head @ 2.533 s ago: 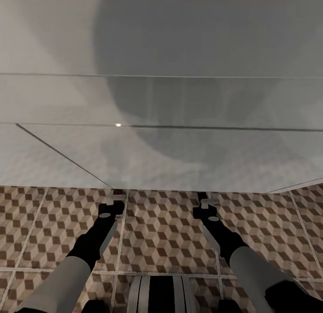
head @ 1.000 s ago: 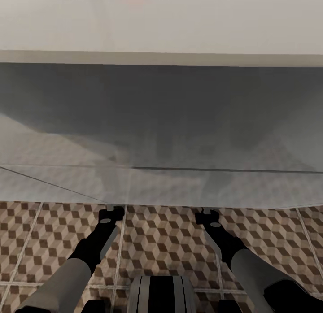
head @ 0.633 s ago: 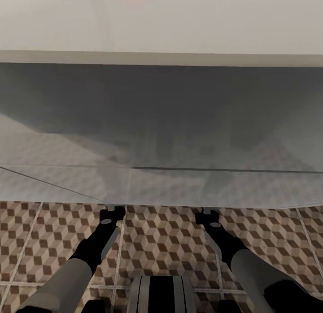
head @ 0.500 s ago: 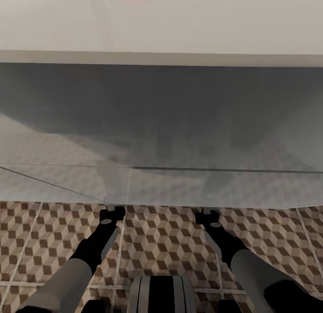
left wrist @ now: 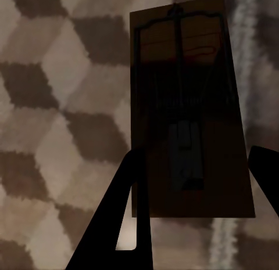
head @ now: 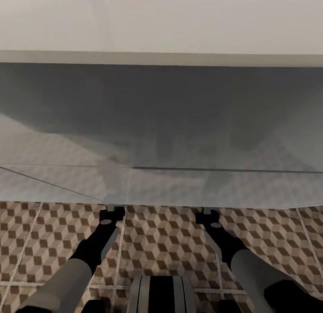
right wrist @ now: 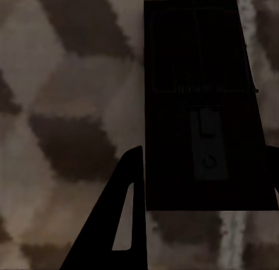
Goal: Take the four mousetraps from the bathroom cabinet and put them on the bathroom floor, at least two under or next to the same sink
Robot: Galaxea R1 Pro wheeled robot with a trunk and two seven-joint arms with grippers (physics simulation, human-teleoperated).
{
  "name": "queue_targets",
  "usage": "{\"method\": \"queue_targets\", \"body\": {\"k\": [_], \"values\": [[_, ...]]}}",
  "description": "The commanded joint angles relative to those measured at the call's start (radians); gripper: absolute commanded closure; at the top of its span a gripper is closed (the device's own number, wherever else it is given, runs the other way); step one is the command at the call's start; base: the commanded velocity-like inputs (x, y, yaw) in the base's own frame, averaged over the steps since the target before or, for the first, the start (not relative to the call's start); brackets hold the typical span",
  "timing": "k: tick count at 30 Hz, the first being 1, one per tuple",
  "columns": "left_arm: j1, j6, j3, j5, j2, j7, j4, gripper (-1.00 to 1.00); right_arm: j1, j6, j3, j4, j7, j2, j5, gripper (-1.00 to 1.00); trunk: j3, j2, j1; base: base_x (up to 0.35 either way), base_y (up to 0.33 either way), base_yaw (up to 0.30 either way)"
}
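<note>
While both black arms reach forward over the brown, beige and white cube-patterned bathroom floor [head: 170, 241] in the head view, the left gripper [head: 112, 211] and the right gripper [head: 205, 213] end at the lower edge of a wide white vanity front [head: 161, 124], and I cannot tell there how their jaws stand. Seen from the left wrist, a flat dark-brown rectangular mousetrap with thin wire parts [left wrist: 189, 107] lies between the left jaws, which stand apart at its sides. Seen from the right wrist, a second dark-brown mousetrap [right wrist: 203, 101] lies likewise between the spread right jaws, over the patterned tiles.
</note>
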Motion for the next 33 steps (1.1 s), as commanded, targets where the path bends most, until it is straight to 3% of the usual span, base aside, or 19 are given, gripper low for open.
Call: {"method": "queue_targets", "body": {"k": [1,13,24,33], "values": [[0.000,0.005,-0.006,0.008,0.001,0.009,-0.001,1.00,-0.001,-0.002,0.009,0.000,-0.007,-0.001,-0.011,1.00,-0.001,0.000,0.000,0.000,0.000,0.000],[-0.018,0.010,-0.007,0.007,0.011,0.009,0.014,1.00,-0.001,-0.007,0.008,0.009,-0.007,-0.001,-0.012,1.00,-0.001,0.000,0.000,0.000,0.000,0.000],[-0.076,0.022,-0.007,0.007,0.019,0.009,0.096,1.00,-0.018,-0.006,0.008,0.043,-0.007,0.000,-0.013,1.00,-0.001,0.000,0.000,0.000,0.000,0.000],[-0.088,0.033,-0.007,0.008,0.028,0.009,0.117,1.00,-0.028,-0.006,0.003,0.071,-0.006,0.001,-0.015,1.00,-0.001,0.000,0.000,0.000,0.000,0.000]]}}
